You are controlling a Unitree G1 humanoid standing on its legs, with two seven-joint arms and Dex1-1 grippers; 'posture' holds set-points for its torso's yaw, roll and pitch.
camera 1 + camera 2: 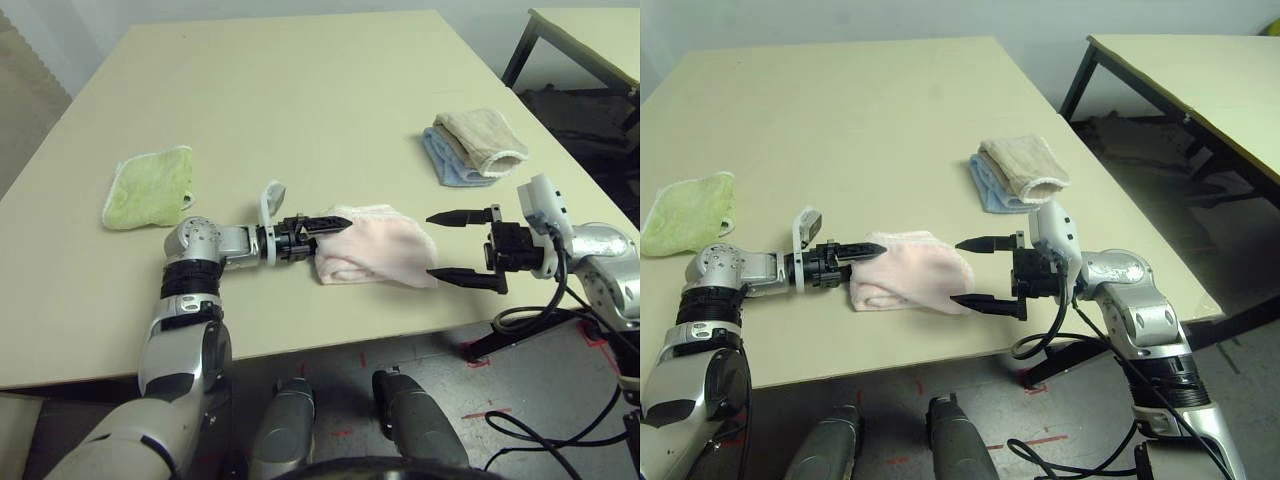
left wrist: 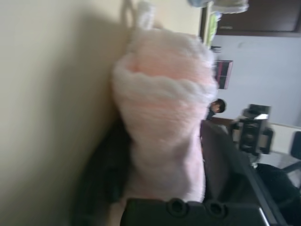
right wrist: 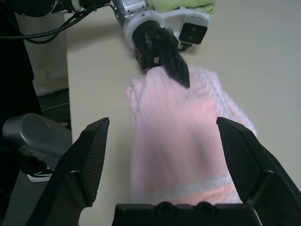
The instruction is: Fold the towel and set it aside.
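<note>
The pale pink towel [image 1: 385,252] lies folded into a thick bundle near the front edge of the table [image 1: 300,90]. My left gripper [image 1: 335,232] is at the bundle's left end, one black finger over the top of the cloth and the other under it, closing on the towel [image 2: 164,117]. In the right wrist view that upper finger [image 3: 174,68] reaches over the towel [image 3: 188,141]. My right gripper [image 1: 430,245] stands open at the bundle's right end, its fingers spread wide on either side of the cloth's edge without touching it.
A small light-green cloth [image 1: 148,187] lies at the left of the table. Beige and blue folded cloths [image 1: 475,147] sit stacked at the right. A second table [image 1: 590,40] stands beyond a gap on the right. The front table edge runs just below the towel.
</note>
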